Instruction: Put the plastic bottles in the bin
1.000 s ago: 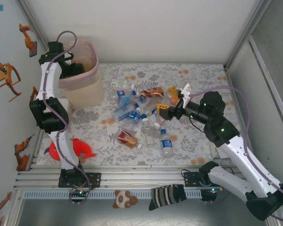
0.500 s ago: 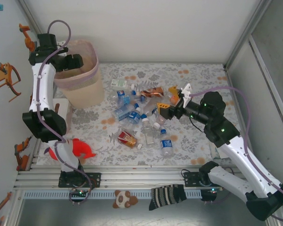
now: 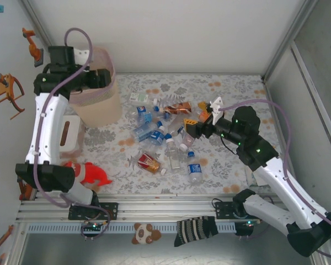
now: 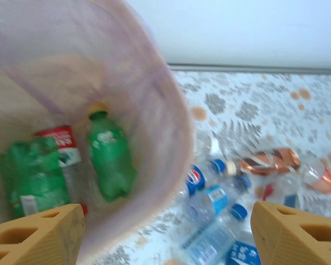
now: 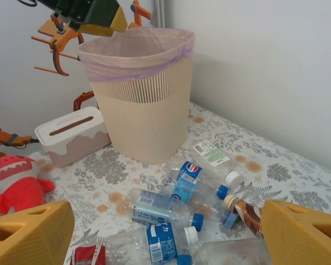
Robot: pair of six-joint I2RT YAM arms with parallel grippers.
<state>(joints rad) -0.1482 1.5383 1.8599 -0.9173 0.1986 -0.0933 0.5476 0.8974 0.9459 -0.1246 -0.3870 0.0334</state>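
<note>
Top external view records the plastic bottles [image 3: 164, 141] lying in a loose heap on the worktop [image 3: 237, 94], to the right of the bin [image 3: 102, 110]. The nearest of them lie close to its base. Most are clear with blue labels and caps. We also note a red-labelled bottle [image 3: 149, 162] at the near edge of the heap and a copper-brown bottle [image 3: 178, 108] on its far side, both apart from the bin.

Left wrist view looks down into the bin. Two green bottles [image 4: 110, 163] and a bottle with a red-and-white label [image 4: 59, 146] lie on its bottom, inside the pink liner [image 4: 154, 105].

We find the left gripper [image 3: 101, 78] hanging over the bin's mouth. Its fingers [image 4: 36, 234] are spread wide and released, with nothing between them. The right gripper [image 3: 201, 118] stands over the side of the heap away from the bin, well apart from the bin itself. Its fingers [image 5: 27, 232] are likewise released and bare.

A white box [image 3: 66, 132] sits just beside the bin on its near-left side. A red toy shark [image 3: 91, 174] lies beyond that box, farther from the bin.
</note>
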